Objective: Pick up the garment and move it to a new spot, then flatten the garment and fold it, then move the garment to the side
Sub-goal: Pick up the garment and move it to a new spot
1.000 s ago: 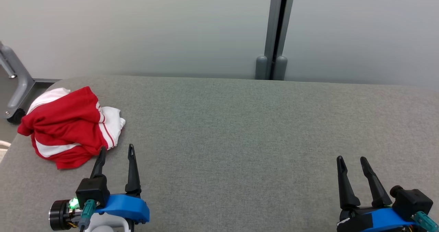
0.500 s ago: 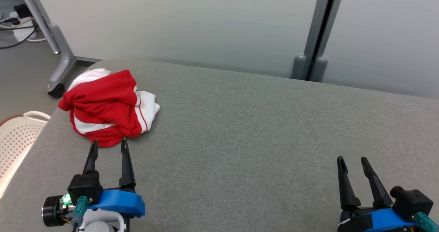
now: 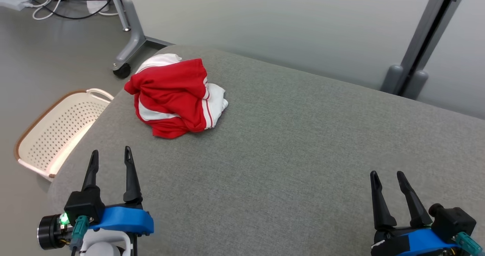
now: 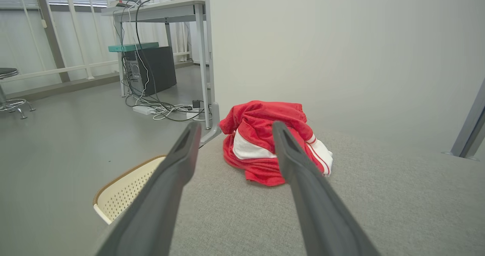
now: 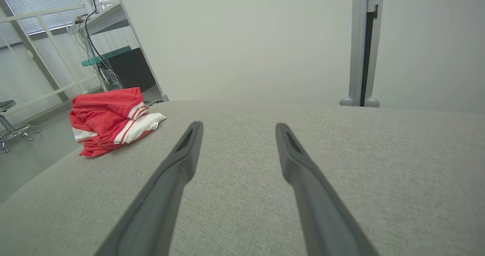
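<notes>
L gripper (image 3: 110, 150): both fingers spread wide, nothing btwn them, nothing touched. Tips sit over the near-left edge of the grey padded table (image 3: 288, 150). In L wrist view the gap btwn the tips lines up w/ the garment (image 4: 261, 114), but that's line of sight only, no contact. R gripper (image 3: 386, 173): also wide open and empty, over the near-right part of the table, w/ bare fabric ahead in R wrist view.

Pose: both wrists low at the bottom edge of head view, fingers pointing up the pic. L fingers approx upright, R fingers lean a bit left. Green light on at L wrist.

Garment: red w/ white panels and stripes, crumpled in a heap at the far-left corner of the table, apart from L tips and far from R gripper. White perforated basket (image 3: 57, 131) w/ brown rim sits on the floor just off the table's left edge.

Vs 0.5 s ago: head view has swung left, so the cam moved, not the things. The heap, same shape, sits nearer pic centre, more basket and floor cables (image 3: 57, 2) show, and the grey post (image 3: 428, 40) is further right. L tips were right at the heap's near edge then; now a clear strip of table lies btwn. R gripper has the same place in the pic, opening unchanged.
</notes>
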Controlling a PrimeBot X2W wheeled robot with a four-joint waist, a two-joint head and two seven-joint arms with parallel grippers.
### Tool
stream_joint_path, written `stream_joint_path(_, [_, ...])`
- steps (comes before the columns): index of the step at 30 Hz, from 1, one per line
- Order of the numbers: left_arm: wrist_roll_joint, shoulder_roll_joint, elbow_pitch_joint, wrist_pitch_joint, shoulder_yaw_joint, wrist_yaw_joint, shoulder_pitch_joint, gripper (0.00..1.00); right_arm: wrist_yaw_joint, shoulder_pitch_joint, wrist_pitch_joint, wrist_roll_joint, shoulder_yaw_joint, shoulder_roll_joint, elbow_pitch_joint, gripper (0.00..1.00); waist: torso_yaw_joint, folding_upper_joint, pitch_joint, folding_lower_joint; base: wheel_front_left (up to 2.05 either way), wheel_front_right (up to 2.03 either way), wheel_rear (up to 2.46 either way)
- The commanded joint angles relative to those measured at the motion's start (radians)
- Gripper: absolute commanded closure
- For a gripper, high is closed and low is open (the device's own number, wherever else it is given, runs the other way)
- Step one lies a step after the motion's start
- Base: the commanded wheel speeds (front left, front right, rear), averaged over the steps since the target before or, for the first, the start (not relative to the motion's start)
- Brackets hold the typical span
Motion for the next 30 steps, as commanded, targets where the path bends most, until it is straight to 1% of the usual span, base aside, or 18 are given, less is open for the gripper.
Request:
stream_joint_path(1, [-0.003,0.002,-0.009,-0.003,0.007,0.005,0.001,0.00,0.000,-0.006,-0.004,-0.008,-0.001,-0.006,-0.002,0.00,0.027,0.0000,0.013,0.0000,0.00,0.00,0.00])
stream_joint_path(8, [-0.009,0.001,-0.020,-0.003,0.024,0.004,0.009,0.00,0.000,-0.005,-0.004,-0.011,0.001,-0.006,0.001,0.00,0.065,0.0000,0.018,0.0000,0.00,0.00,0.00])
stream_joint_path(13, [-0.012,-0.001,-0.021,-0.003,0.032,0.002,0.013,0.00,0.000,-0.013,-0.004,-0.015,0.008,-0.006,0.002,0.00,0.065,0.0000,0.023,0.0000,0.00,0.00,0.00])
stream_joint_path(16, [-0.012,-0.002,-0.011,-0.003,0.031,-0.006,-0.009,0.00,0.000,-0.016,-0.004,-0.017,0.010,-0.006,0.001,0.00,0.056,0.0000,0.032,0.0000,0.00,0.00,0.00])
stream_joint_path(21, [-0.014,0.018,0.014,-0.003,0.035,-0.029,-0.088,0.00,0.000,-0.038,-0.004,-0.034,0.013,-0.006,-0.001,0.00,0.024,0.0000,0.061,0.0000,0.00,0.00,0.00])
stream_joint_path(26, [-0.033,0.053,0.045,-0.003,0.075,-0.043,-0.225,0.00,0.000,-0.067,-0.004,-0.067,0.001,-0.006,-0.020,0.00,-0.037,0.0000,0.122,0.0000,0.00,0.00,0.00])
stream_joint_path(27, [-0.033,0.053,0.045,-0.003,0.075,-0.043,-0.225,0.00,0.000,-0.067,-0.004,-0.067,0.001,-0.006,-0.020,0.00,-0.037,0.0000,0.122,0.0000,0.00,0.00,0.00])
stream_joint_path(30, [-0.042,0.091,0.067,-0.002,0.106,-0.050,-0.315,0.00,0.000,-0.093,-0.004,-0.094,-0.005,-0.006,-0.036,0.00,-0.086,0.0000,0.171,0.0000,0.00,0.00,0.00])
